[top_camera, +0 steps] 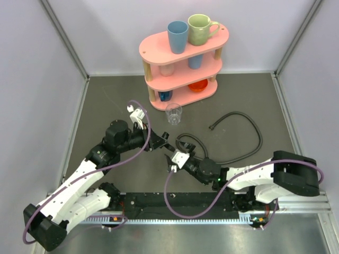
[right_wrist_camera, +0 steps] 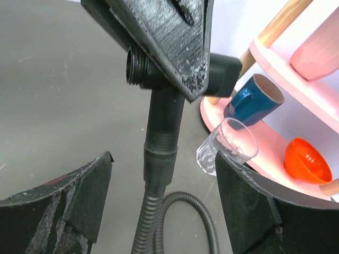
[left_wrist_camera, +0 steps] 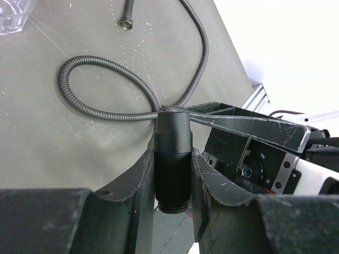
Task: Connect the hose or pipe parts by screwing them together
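Hose fitting [left_wrist_camera: 172, 143] is clamped in my left tool [left_wrist_camera: 173, 172]; my right tool [right_wrist_camera: 163, 169] stands open, straddling the hose [right_wrist_camera: 150, 222] just beneath it.

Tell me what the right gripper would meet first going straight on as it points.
Probably the hose fitting right between its open fingers, just below the threaded black part the left gripper holds; depth is unclear.

The grey table [top_camera: 106, 106] carries a pink rack [top_camera: 159, 48], a clear glass [top_camera: 173, 113] and a looping hose [top_camera: 259, 138].

Ribbed black hose [top_camera: 260, 138], grey table [top_camera: 108, 103] — pink rack [top_camera: 153, 51], orange bowl [top_camera: 198, 85].
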Action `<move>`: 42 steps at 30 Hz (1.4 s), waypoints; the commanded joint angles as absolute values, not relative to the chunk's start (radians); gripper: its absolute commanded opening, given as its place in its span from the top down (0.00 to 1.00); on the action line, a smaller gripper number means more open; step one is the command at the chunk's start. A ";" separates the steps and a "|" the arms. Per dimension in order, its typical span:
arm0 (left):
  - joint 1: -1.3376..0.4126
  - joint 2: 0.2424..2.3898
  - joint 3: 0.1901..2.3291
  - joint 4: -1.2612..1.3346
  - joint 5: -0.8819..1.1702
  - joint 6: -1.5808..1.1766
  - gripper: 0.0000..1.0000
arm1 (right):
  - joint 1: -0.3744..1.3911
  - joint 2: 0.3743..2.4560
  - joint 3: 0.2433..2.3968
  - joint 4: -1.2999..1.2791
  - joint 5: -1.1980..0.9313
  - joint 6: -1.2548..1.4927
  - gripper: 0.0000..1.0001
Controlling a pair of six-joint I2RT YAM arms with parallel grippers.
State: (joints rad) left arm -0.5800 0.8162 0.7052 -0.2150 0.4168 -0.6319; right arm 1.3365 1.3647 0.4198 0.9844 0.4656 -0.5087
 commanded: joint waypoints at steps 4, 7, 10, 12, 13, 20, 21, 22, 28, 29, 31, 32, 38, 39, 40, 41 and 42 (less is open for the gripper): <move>-0.577 0.798 0.761 -0.166 0.425 -0.683 1.00 | 1.356 1.436 0.479 1.137 0.506 -0.549 0.44; -0.577 0.796 0.759 -0.152 0.457 -0.706 1.00 | 1.356 1.450 0.482 1.172 0.505 -0.548 0.60; -0.577 0.796 0.750 -0.130 0.494 -0.709 1.00 | 1.356 1.451 0.486 1.177 0.479 -0.548 0.80; -0.577 0.796 0.735 -0.114 0.523 -0.660 1.00 | 1.356 1.444 0.486 1.173 0.460 -0.552 0.90; -0.575 0.793 0.729 -0.115 0.535 -0.637 1.00 | 1.356 1.437 0.480 1.172 0.442 -0.554 0.99; -0.577 0.758 0.689 -0.087 0.676 -0.362 1.00 | 1.295 1.277 0.479 0.948 0.188 -0.474 1.00; -0.577 0.762 0.690 -0.092 0.690 -0.341 1.00 | 1.267 1.258 0.480 0.924 0.146 -0.460 1.00; -0.577 0.765 0.693 -0.092 0.705 -0.324 1.00 | 1.255 1.238 0.485 0.864 0.064 -0.437 1.00; -0.578 0.787 0.700 -0.078 0.828 -0.244 1.00 | 1.149 1.172 0.578 0.615 -0.256 -0.379 1.00; -0.578 0.784 0.699 -0.075 0.834 -0.217 1.00 | 1.137 1.169 0.586 0.577 -0.290 -0.371 1.00; -0.577 0.776 0.699 -0.074 0.854 -0.183 1.00 | 1.093 1.161 0.612 0.540 -0.400 -0.350 1.00; -0.578 0.773 0.699 -0.074 0.868 -0.149 1.00 | 1.079 1.163 0.626 0.487 -0.440 -0.344 1.00; -0.578 0.782 0.698 -0.098 0.943 -0.017 1.00 | 0.991 1.224 0.742 0.318 -0.696 -0.338 1.00; -0.578 0.787 0.698 -0.101 0.954 -0.009 1.00 | 0.982 1.232 0.755 0.313 -0.747 -0.333 1.00; -0.578 0.787 0.696 -0.109 0.957 0.018 1.00 | 0.973 1.233 0.758 0.313 -0.771 -0.322 1.00; -0.578 0.787 0.695 -0.113 0.954 0.046 1.00 | 0.965 1.242 0.759 0.314 -0.794 -0.315 1.00; -0.578 0.779 0.692 -0.124 0.953 0.061 1.00 | 0.951 1.246 0.764 0.318 -0.830 -0.308 1.00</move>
